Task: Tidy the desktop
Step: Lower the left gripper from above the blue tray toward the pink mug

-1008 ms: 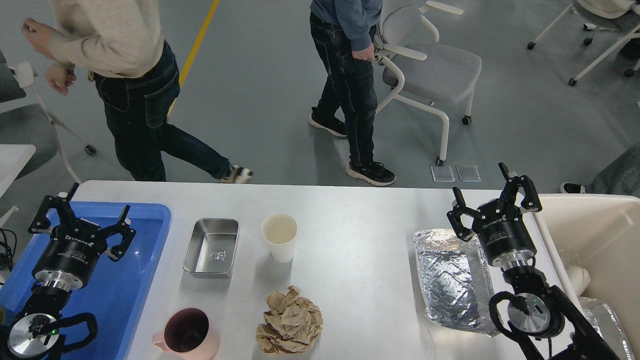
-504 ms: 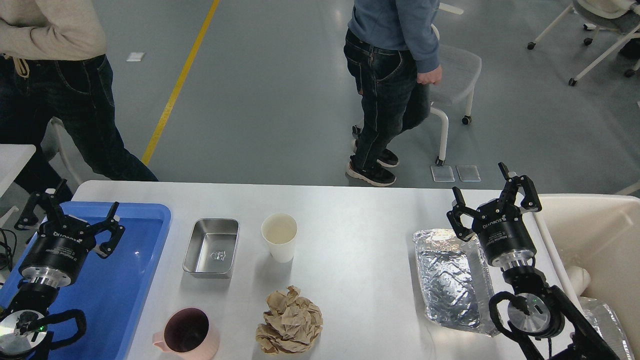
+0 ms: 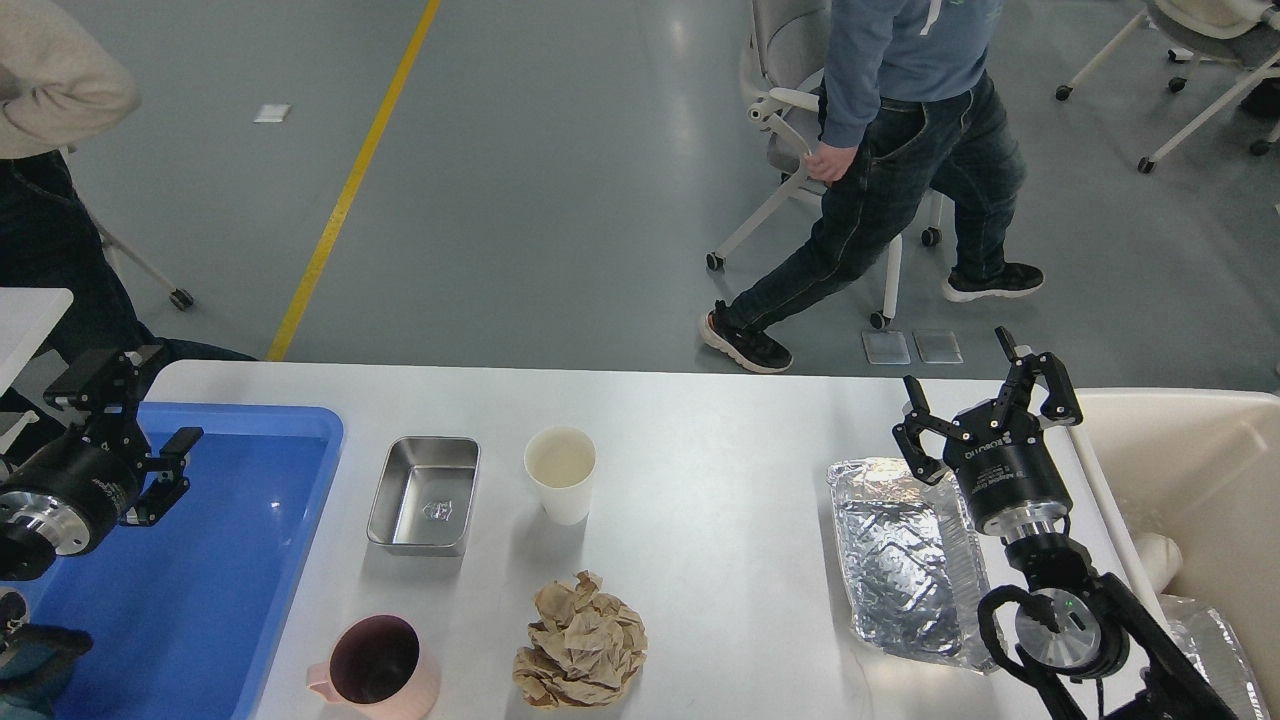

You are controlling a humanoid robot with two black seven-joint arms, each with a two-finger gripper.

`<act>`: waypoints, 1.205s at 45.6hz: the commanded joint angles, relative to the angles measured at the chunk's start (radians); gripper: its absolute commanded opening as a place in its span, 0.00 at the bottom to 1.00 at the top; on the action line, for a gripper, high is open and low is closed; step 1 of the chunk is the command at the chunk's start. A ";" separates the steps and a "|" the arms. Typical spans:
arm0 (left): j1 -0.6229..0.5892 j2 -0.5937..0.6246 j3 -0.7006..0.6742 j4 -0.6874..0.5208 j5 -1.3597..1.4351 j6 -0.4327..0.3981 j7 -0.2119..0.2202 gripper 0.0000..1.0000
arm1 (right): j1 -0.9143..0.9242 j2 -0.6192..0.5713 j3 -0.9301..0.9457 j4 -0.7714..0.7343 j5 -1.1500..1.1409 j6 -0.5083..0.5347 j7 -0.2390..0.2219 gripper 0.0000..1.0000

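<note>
We are in what looks like a robotics lab or test hall set up inside an office-type space. Across the upper half of the frame stretches a bare grey floor with a yellow line painted on it at upper left. Rolling office chairs stand at top centre and in the upper right corner. Two people in jeans, one at top centre, one at the left edge, walk past our white desktop of staged test items.
</note>
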 commanded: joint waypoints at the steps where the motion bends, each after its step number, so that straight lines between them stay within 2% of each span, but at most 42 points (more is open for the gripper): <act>1: -0.003 0.111 0.124 -0.067 0.236 0.003 -0.002 0.97 | 0.002 0.000 0.000 0.000 0.000 0.001 0.000 1.00; 4: -0.002 0.151 0.170 -0.102 0.319 0.003 -0.011 0.97 | 0.002 0.000 0.000 0.000 0.000 0.001 -0.002 1.00; 10: 0.004 0.232 0.250 -0.202 0.436 0.001 -0.072 0.97 | 0.002 -0.002 -0.001 -0.002 0.000 0.001 -0.002 1.00; 17: 0.007 0.375 0.345 -0.319 0.482 0.001 -0.071 0.97 | 0.002 -0.002 -0.003 -0.003 0.000 0.001 -0.003 1.00; 29: 0.029 0.547 0.356 -0.380 0.499 0.004 -0.069 0.97 | 0.002 -0.006 -0.009 -0.008 0.000 0.001 -0.005 1.00; 55: 0.145 0.581 0.359 -0.382 0.511 0.003 -0.086 0.97 | 0.009 -0.025 -0.015 -0.011 0.000 0.002 -0.006 1.00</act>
